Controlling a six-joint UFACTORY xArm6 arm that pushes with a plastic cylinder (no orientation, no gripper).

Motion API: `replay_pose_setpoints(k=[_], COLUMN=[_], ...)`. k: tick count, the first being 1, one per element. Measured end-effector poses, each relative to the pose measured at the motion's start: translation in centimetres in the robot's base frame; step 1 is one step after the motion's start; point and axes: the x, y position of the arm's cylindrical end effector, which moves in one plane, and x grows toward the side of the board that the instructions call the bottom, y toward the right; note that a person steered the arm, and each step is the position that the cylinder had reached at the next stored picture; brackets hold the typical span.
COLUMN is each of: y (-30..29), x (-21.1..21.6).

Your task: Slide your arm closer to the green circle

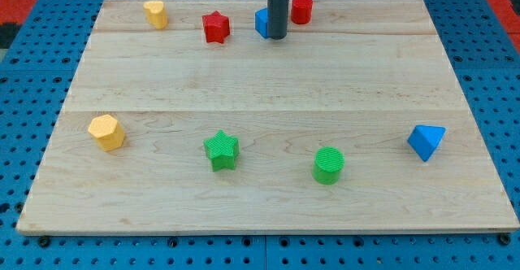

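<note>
The green circle (329,165) is a short ribbed cylinder standing on the wooden board near the view's bottom, right of centre. My tip (277,37) is the lower end of a dark rod coming down from the view's top centre. It rests at the board's top edge, just right of a blue block (262,23) that it partly hides, and left of a red cylinder (301,10). The tip is far from the green circle, above it in the view and a little to its left.
A red star (216,28) and a yellow block (156,14) lie along the top. A yellow hexagon (107,132) is at the left, a green star (221,150) at bottom centre, a blue triangle (426,141) at the right. The wooden board (268,83) lies on blue pegboard.
</note>
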Motion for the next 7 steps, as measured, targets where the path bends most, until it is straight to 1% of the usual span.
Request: replay_pose_setpoints(k=[1,3,4,6,7], y=[0.0,3.4,3.4,2.0,1.8], x=[0.2,9.0,10.5,15.2,15.9])
